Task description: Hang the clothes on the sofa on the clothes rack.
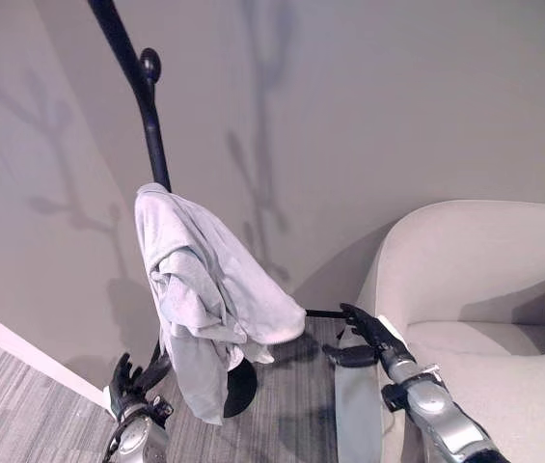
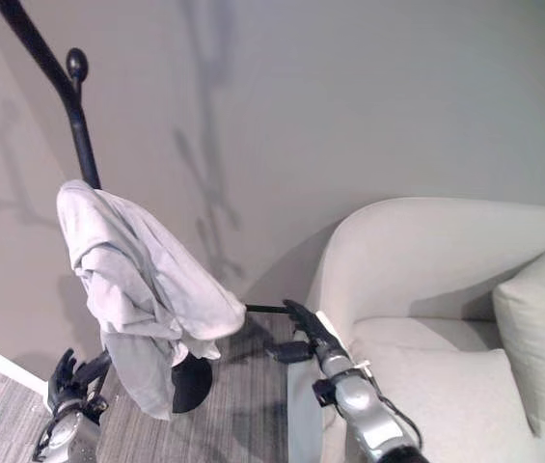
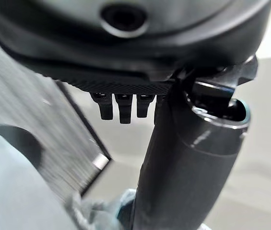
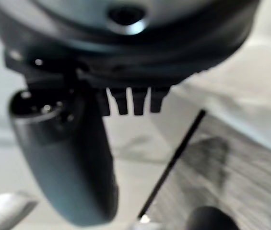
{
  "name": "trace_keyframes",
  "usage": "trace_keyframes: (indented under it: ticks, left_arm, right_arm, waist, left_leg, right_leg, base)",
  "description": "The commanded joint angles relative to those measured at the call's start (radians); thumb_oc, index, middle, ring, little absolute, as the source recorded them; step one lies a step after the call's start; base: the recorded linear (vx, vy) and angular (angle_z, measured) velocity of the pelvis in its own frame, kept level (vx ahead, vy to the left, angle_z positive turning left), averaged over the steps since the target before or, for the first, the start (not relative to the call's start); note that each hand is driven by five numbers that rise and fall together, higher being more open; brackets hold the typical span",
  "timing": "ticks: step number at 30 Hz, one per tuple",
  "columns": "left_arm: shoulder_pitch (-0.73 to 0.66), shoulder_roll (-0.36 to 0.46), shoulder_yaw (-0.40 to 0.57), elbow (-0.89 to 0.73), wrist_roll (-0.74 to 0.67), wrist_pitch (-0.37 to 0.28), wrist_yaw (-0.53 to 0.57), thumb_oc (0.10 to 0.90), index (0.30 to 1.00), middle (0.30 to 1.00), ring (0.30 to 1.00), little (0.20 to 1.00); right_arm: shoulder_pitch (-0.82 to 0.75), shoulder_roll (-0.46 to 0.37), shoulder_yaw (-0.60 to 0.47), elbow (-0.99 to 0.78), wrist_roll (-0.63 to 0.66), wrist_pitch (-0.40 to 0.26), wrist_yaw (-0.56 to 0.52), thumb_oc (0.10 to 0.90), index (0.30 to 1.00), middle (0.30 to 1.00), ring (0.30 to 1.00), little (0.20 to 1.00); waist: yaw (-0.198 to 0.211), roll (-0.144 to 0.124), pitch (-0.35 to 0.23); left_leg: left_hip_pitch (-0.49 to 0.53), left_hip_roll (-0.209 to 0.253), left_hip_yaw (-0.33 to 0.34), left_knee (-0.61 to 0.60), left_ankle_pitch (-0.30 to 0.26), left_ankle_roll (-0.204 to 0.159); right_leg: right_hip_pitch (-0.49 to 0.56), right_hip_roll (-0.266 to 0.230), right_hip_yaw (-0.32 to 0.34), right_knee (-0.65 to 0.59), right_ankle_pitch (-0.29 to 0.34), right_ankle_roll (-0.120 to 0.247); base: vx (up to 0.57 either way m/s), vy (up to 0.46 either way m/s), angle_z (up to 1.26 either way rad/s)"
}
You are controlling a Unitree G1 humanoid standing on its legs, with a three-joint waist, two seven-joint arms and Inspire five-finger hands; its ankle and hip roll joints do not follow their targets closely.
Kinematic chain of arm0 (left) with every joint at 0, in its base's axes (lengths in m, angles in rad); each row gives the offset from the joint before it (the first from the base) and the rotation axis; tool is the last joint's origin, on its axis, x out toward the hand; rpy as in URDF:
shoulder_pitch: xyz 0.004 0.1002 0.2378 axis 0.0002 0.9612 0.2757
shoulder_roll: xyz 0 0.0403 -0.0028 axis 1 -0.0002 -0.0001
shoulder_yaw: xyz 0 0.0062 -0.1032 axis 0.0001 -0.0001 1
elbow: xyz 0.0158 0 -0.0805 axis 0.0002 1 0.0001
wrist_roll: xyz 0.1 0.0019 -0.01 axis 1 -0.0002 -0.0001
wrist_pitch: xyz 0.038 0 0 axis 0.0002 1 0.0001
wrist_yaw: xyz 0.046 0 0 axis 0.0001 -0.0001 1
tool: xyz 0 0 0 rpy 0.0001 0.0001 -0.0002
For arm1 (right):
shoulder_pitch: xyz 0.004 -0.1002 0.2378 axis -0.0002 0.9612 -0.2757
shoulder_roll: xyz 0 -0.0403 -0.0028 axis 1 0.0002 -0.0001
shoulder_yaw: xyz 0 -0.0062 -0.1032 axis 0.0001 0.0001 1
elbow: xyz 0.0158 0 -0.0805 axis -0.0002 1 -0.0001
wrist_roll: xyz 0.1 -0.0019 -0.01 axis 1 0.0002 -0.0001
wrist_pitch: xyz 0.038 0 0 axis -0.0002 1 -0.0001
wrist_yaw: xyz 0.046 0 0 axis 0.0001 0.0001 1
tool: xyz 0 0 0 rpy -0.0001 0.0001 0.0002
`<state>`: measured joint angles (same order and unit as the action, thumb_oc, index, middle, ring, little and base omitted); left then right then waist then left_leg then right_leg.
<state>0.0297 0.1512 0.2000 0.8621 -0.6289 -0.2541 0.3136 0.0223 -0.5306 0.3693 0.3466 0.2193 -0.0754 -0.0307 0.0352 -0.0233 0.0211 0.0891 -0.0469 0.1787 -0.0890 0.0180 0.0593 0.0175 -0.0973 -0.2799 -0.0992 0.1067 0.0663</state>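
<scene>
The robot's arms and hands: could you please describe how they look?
Both arms are silver-grey, rounded metal segments. Each ends in a dark, nearly black hand: the left hand and the right hand. Their fingers are slim with blunt tips, their thumbs thick and glossy, bearing no white cover.

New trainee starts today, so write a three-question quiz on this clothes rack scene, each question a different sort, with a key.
1. True or false: the pale grey garment hangs on the black metal clothes rack.
2. The right hand is: A) shut on the garment, B) open, holding nothing, C) gripping the rack.
3. Fill in: the beige upholstered sofa stands on the robot's ____ side.

Key: 1 true; 2 B; 3 right.
</scene>
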Motion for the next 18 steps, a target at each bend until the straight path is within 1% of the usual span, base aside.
trace_keyframes:
  ticks: [1,2,3,4,5,6,7,8,9,11,12,13,15,16,18]
  left_arm:
    - [0.012,0.028,-0.006,0.082,-0.053,-0.005,-0.017,0.800,0.900,0.900,0.900,0.900]
    - [0.016,0.023,-0.002,0.082,-0.068,-0.008,-0.027,0.800,0.900,0.900,0.900,0.900]
    - [0.024,0.018,0.010,0.093,-0.087,-0.011,-0.040,0.800,0.900,0.900,0.900,0.900]
    - [0.022,0.015,0.038,0.141,-0.132,-0.016,-0.066,0.800,0.900,0.900,0.900,0.900]
    - [0.020,0.015,0.050,0.146,-0.150,-0.021,-0.073,0.800,0.900,0.900,0.900,0.900]
    - [0.024,0.016,0.064,0.148,-0.166,-0.024,-0.084,0.800,0.900,0.900,0.900,0.900]
    - [0.025,0.017,0.063,0.150,-0.167,-0.024,-0.086,0.800,0.900,0.900,0.900,0.900]
    - [0.029,0.017,0.079,0.150,-0.185,-0.030,-0.099,0.800,0.900,0.900,0.900,0.900]
    - [0.029,0.016,0.091,0.170,-0.199,-0.028,-0.111,0.800,0.900,0.900,0.900,0.900]
    - [0.027,0.017,0.129,0.193,-0.260,-0.034,-0.122,0.800,0.900,0.900,0.900,0.900]
    - [0.034,0.016,0.119,0.170,-0.254,-0.043,-0.128,0.800,0.900,0.900,0.900,0.900]
    - [0.035,0.015,0.118,0.168,-0.253,-0.043,-0.127,0.800,0.900,0.900,0.900,0.900]
    - [0.043,0.012,0.090,0.160,-0.234,-0.049,-0.123,0.800,0.900,0.900,0.900,0.900]
    - [0.030,0.021,0.046,0.160,-0.194,-0.049,-0.107,0.800,0.900,0.900,0.900,0.900]
    - [0.023,0.030,0.004,0.085,-0.150,-0.069,-0.078,0.800,0.900,0.900,0.900,0.900]
  right_arm:
    - [-0.059,0.048,-0.043,-0.072,0.114,-0.117,0.033,0.800,0.900,0.900,0.900,0.900]
    - [-0.049,0.068,-0.057,-0.059,0.148,-0.123,0.041,0.800,0.900,0.900,0.900,0.900]
    - [-0.036,0.100,-0.084,-0.050,0.219,-0.136,0.058,0.800,0.900,0.900,0.900,0.900]
    - [-0.008,0.141,-0.123,-0.040,0.314,-0.156,0.090,0.800,0.900,0.900,0.900,0.900]
    - [0.008,0.150,-0.136,-0.045,0.351,-0.157,0.109,0.800,0.900,0.900,0.900,0.900]
    - [0.024,0.157,-0.150,-0.048,0.395,-0.154,0.136,0.800,0.900,0.900,0.900,0.900]
    - [0.025,0.157,-0.151,-0.049,0.396,-0.153,0.138,0.800,0.900,0.900,0.900,0.900]
    - [0.042,0.163,-0.165,-0.044,0.454,-0.145,0.182,0.800,0.900,0.900,0.900,0.900]
    - [0.052,0.166,-0.171,-0.034,0.481,-0.140,0.200,0.800,0.900,0.900,0.900,0.900]
    - [0.073,0.187,-0.182,0.010,0.542,-0.118,0.223,0.800,0.900,0.900,0.900,0.900]
    - [0.078,0.218,-0.186,0.073,0.604,-0.105,0.230,0.800,0.900,0.900,0.900,0.900]
    - [0.077,0.218,-0.186,0.077,0.606,-0.107,0.232,0.800,0.900,0.900,0.900,0.900]
    - [0.062,0.255,-0.184,0.168,0.654,-0.106,0.229,0.800,0.900,0.900,0.900,0.900]
    - [0.056,0.281,-0.150,0.237,0.637,-0.094,0.211,0.800,0.900,0.900,0.900,0.900]
    - [0.040,0.279,-0.101,0.299,0.575,-0.081,0.188,0.800,0.900,0.900,0.900,0.900]
  waist:
    - [0.016,-0.039,-0.026]
    - [0.016,-0.038,-0.026]
    - [0.014,-0.037,-0.024]
    - [0.014,-0.037,-0.021]
    - [0.013,-0.037,-0.020]
    - [0.013,-0.038,-0.020]
    - [0.013,-0.038,-0.020]
    - [0.013,-0.039,-0.020]
    - [0.012,-0.040,-0.021]
    - [0.011,-0.042,-0.023]
    - [0.013,-0.043,-0.024]
    - [0.013,-0.044,-0.024]
    - [0.016,-0.042,-0.024]
    - [0.018,-0.038,-0.023]
    - [0.024,-0.038,-0.021]
  left_leg:
    - [-0.047,0.099,-0.008,0.002,-0.025,-0.119]
    - [-0.046,0.099,-0.007,0.002,-0.025,-0.118]
    - [-0.045,0.100,-0.006,0.002,-0.026,-0.117]
    - [-0.042,0.101,-0.005,0.002,-0.028,-0.117]
    - [-0.042,0.101,-0.006,0.002,-0.028,-0.117]
    - [-0.040,0.101,-0.006,0.002,-0.029,-0.118]
    - [-0.040,0.101,-0.007,0.002,-0.029,-0.118]
    - [-0.040,0.101,-0.009,0.002,-0.029,-0.119]
    - [-0.039,0.100,-0.010,0.002,-0.029,-0.119]
    - [-0.036,0.100,-0.012,0.002,-0.032,-0.121]
    - [-0.035,0.100,-0.015,0.002,-0.032,-0.122]
    - [-0.034,0.100,-0.016,0.002,-0.032,-0.122]
    - [-0.034,0.100,-0.021,0.002,-0.031,-0.123]
    - [-0.036,0.101,-0.024,0.002,-0.028,-0.125]
    - [-0.041,0.100,-0.031,0.002,-0.024,-0.127]
  right_leg:
    - [0.073,-0.058,0.018,0.012,-0.073,0.069]
    - [0.073,-0.058,0.020,0.012,-0.073,0.069]
    - [0.073,-0.057,0.021,0.012,-0.074,0.069]
    - [0.075,-0.056,0.023,0.012,-0.075,0.068]
    - [0.076,-0.056,0.021,0.013,-0.076,0.068]
    - [0.078,-0.056,0.018,0.014,-0.077,0.068]
    - [0.078,-0.056,0.017,0.013,-0.077,0.068]
    - [0.080,-0.056,0.014,0.014,-0.079,0.068]
    - [0.082,-0.056,0.012,0.014,-0.080,0.068]
    - [0.086,-0.055,0.009,0.014,-0.084,0.067]
    - [0.089,-0.054,0.006,0.015,-0.086,0.065]
    - [0.090,-0.055,0.005,0.015,-0.086,0.065]
    - [0.091,-0.053,0.004,0.014,-0.088,0.063]
    - [0.092,-0.052,0.000,0.014,-0.090,0.060]
    - [0.094,-0.051,-0.005,0.014,-0.090,0.058]
  base:
    - [0.00,-0.011,-0.12]
    - [0.00,-0.010,-0.09]
    - [-0.01,-0.020,-0.08]
    - [-0.01,-0.026,-0.08]
    - [0.00,-0.023,-0.07]
    - [0.00,-0.013,-0.04]
    - [-0.01,-0.012,-0.03]
    - [0.00,0.000,0.00]
    - [0.00,0.000,0.00]
    - [0.01,-0.020,0.06]
    - [0.00,-0.019,0.06]
    - [0.00,-0.018,0.03]
    - [-0.01,-0.013,0.04]
    - [-0.01,-0.018,0.05]
    - [-0.01,-0.015,0.11]
